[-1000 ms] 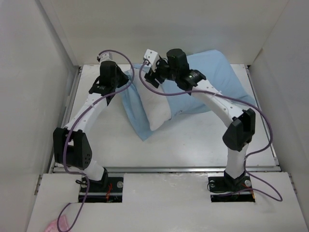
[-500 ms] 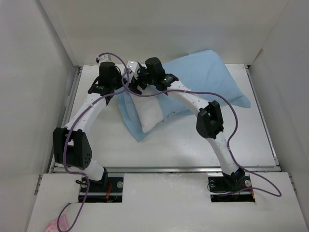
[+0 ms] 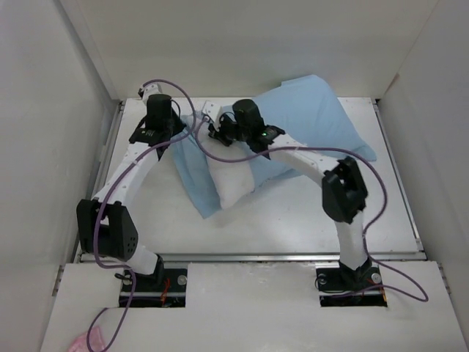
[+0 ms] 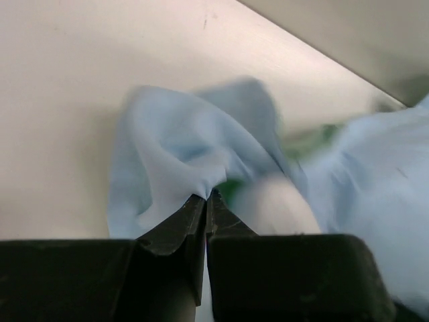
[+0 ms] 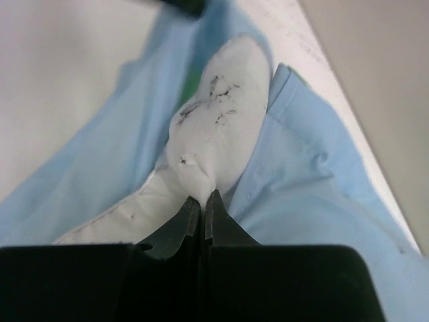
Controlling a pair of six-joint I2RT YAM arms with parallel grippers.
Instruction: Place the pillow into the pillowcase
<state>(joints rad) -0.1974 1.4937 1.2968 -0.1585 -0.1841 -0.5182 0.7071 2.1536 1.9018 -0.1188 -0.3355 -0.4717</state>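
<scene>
Swung back rightward, the right claw, clenched on the pillow lying partly in the pillowcase mouth on the surface, should push deeper while the left claw pinches the hem open.

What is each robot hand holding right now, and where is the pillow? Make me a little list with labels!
left gripper: shut, pinching a fold of the light blue pillowcase
right gripper: shut, pinching a corner of the white pillow
pillow place: blue fabric on both sides of it, its near end bare
pillowcase place: lying on the white table, bunched up by the left gripper
job: not finished, much of the pillow shows
</scene>
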